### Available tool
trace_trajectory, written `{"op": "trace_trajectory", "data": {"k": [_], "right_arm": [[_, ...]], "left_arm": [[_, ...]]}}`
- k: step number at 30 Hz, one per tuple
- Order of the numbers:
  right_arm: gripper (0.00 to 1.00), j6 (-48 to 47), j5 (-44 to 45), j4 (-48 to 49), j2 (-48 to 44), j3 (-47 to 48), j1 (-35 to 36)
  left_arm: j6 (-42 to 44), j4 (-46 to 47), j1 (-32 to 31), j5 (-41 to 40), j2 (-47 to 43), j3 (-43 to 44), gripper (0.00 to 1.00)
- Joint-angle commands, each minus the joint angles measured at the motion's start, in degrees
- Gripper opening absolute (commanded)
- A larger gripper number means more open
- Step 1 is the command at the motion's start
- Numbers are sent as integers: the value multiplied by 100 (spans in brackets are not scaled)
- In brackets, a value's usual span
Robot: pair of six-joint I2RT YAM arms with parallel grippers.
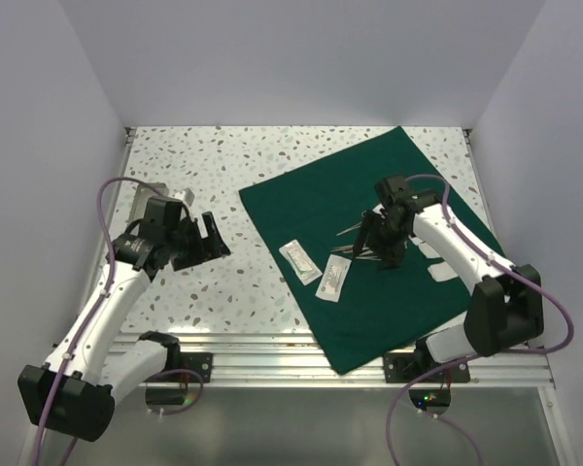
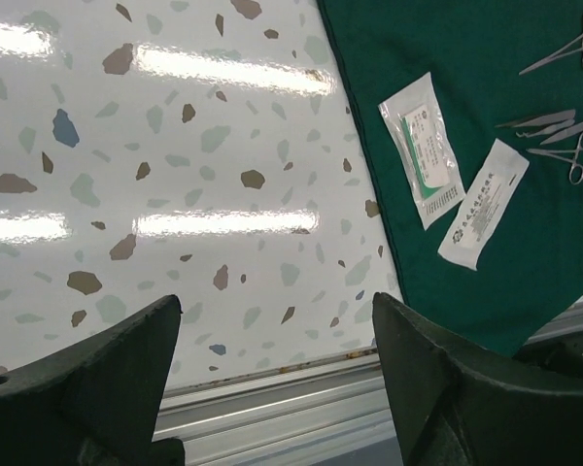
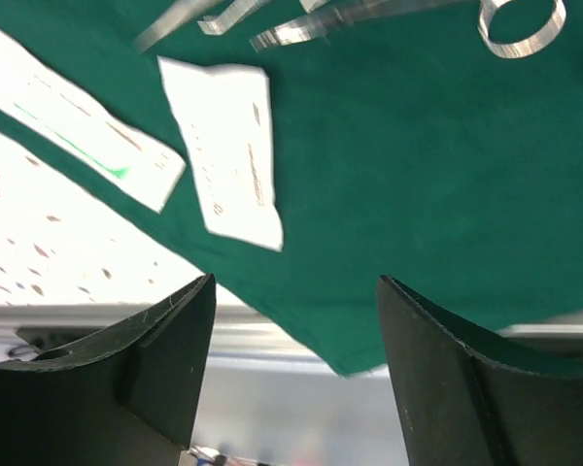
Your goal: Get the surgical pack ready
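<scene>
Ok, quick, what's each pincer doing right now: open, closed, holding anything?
Left pincer: open, holding nothing.
Right pincer: open, holding nothing, above the green drape.

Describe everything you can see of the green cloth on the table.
The green cloth is dark, matte fabric, a large square spread flat, turned cornerwise on the right of the speckled table. Its near corner overhangs the metal rail. White packets and steel instruments lie on it.
</scene>
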Motion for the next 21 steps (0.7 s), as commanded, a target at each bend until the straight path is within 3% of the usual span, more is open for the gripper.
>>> {"op": "trace_trajectory", "data": {"k": [1,6,11,13,21], "right_arm": [[68,259,-144,640,549,456,-19],[63,-154,-786,1044,1009,422,86],[61,-557,-331,1247,842,246,34],[60,-602,-154,1422,632,88,-229],[57,-804,-164,1502,122,-290,-2426]], "left_arm": [[214,44,-284,-253,129,226,82],[293,167,-399,-16,314,226,78],[381,334,-425,221,524,296,72],[416,360,-451,265,595,340,70],[636,325,-504,292,903,454,65]]}}
